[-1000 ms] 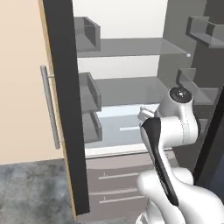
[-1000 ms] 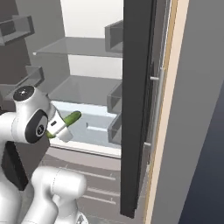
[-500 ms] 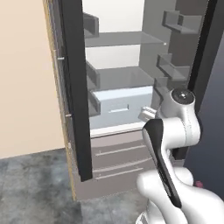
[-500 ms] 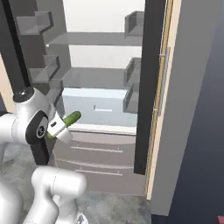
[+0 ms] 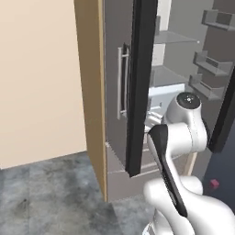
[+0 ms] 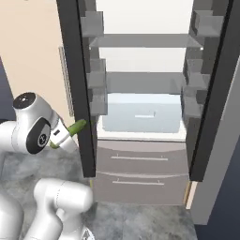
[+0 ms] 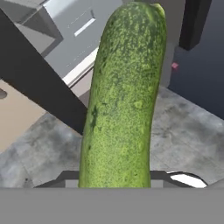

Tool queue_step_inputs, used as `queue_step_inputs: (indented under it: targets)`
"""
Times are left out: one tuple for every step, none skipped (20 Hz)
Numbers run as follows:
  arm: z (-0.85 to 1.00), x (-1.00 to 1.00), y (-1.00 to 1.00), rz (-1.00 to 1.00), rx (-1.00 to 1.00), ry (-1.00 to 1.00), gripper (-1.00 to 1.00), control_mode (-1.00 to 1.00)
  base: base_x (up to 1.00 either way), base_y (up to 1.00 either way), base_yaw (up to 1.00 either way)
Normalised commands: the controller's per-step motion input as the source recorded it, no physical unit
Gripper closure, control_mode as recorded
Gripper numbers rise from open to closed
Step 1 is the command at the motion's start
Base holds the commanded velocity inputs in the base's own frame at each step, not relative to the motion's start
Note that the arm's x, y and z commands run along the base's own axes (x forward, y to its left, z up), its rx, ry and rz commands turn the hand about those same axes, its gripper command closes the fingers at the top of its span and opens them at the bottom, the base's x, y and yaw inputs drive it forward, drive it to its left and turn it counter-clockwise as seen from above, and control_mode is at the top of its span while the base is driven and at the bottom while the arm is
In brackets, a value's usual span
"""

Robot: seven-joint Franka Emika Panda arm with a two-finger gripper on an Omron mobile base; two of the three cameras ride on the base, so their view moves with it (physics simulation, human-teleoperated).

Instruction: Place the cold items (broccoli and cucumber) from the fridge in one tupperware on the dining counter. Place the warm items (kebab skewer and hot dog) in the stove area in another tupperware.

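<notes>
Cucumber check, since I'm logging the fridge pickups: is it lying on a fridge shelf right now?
No, the cucumber sticks out from the end effector, outside the open fridge.

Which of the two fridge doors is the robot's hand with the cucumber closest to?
The dark door on the left in the right base view: the cucumber in the gripper pokes out right beside it, while the other door stands far across.

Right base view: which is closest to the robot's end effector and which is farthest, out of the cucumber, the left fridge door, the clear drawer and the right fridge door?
1. cucumber, held in the end effector.
2. left fridge door, just to its right.
3. clear drawer, inside the fridge's middle.
4. right fridge door, on the far right.
</notes>
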Motion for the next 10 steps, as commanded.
queue_step_inputs:
  targets:
    - [0.0, 0.0, 0.0, 0.0, 0.0, 0.0, 1.0, 1.0, -1.0, 0.02, 0.02]
    - [0.0, 0.0, 0.0, 0.0, 0.0, 0.0, 1.0, 1.0, -1.0, 0.12, 0.02]
    - [0.0, 0.0, 0.0, 0.0, 0.0, 0.0, 1.0, 1.0, -1.0, 0.12, 0.03]
    - [0.0, 0.0, 0.0, 0.0, 0.0, 0.0, 1.0, 1.0, -1.0, 0.0, 0.01]
    - [0.0, 0.0, 0.0, 0.0, 0.0, 0.0, 1.0, 1.0, -1.0, 0.0, 0.0]
    - [0.0, 0.0, 0.0, 0.0, 0.0, 0.0, 1.0, 1.0, -1.0, 0.0, 0.02]
    - [0.0, 0.0, 0.0, 0.0, 0.0, 0.0, 1.0, 1.0, -1.0, 0.0, 0.01]
    - [0.0, 0.0, 0.0, 0.0, 0.0, 0.0, 1.0, 1.0, -1.0, 0.0, 0.0]
    - [0.0, 0.0, 0.0, 0.0, 0.0, 0.0, 1.0, 1.0, -1.0, 0.0, 0.0]
    - [0.0, 0.0, 0.0, 0.0, 0.0, 0.0, 1.0, 1.0, -1.0, 0.0, 0.0]
